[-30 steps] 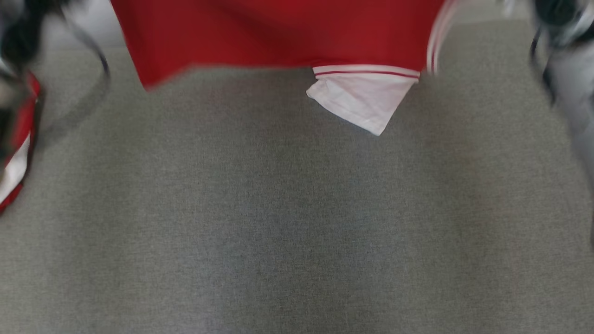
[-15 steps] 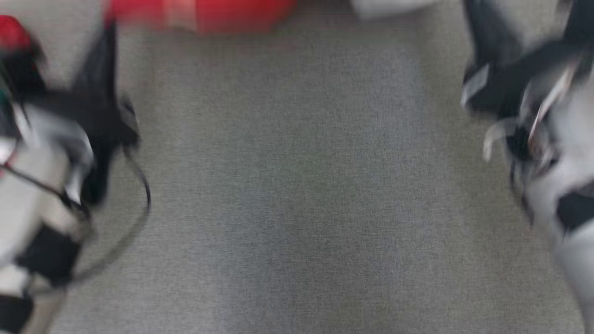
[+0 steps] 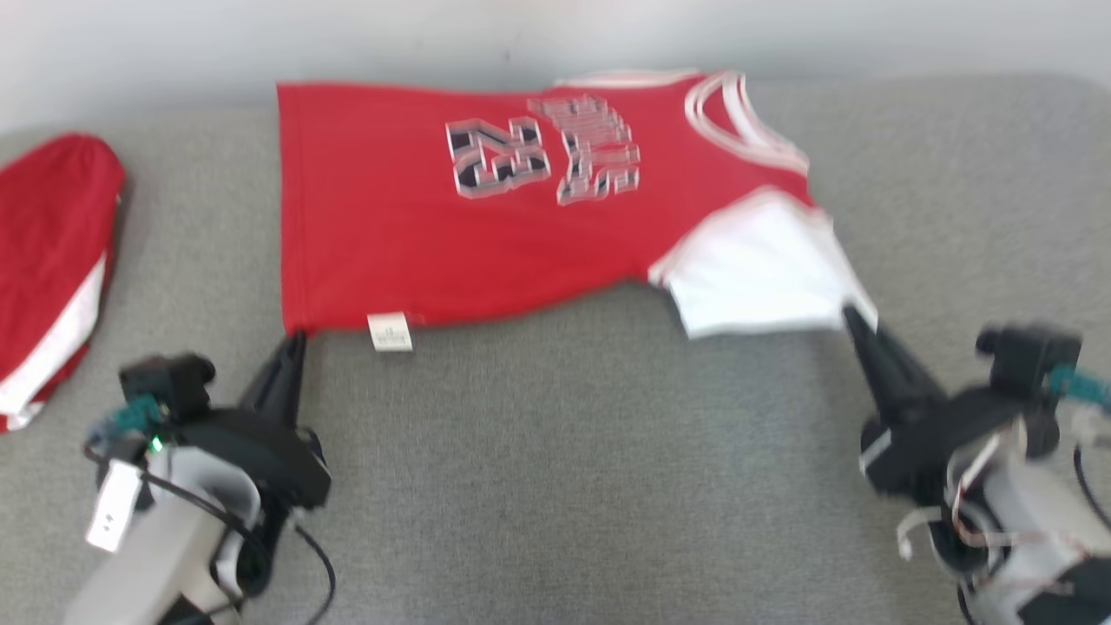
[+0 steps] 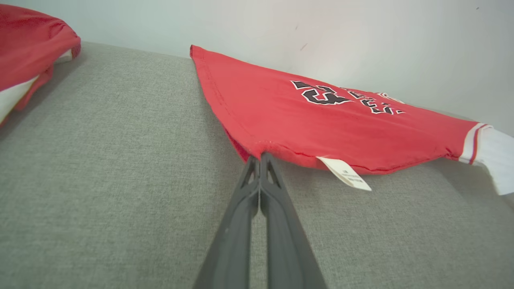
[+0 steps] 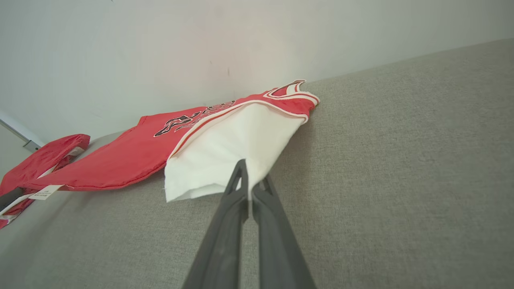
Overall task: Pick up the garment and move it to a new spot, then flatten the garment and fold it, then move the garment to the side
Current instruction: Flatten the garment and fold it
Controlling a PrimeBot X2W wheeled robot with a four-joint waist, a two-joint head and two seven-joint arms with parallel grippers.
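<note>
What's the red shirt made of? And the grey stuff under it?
The red jersey looks like thin, smooth fabric, maybe polyester: it lies limp, with soft ripples at its edges. The grey surface looks like coarse woven upholstery cloth, matte, with a speckled weave.

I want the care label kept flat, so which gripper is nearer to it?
Left. The left gripper pinches the jersey at the hem corner just beside the care label; the right gripper grips the white sleeve at the far end.
</note>
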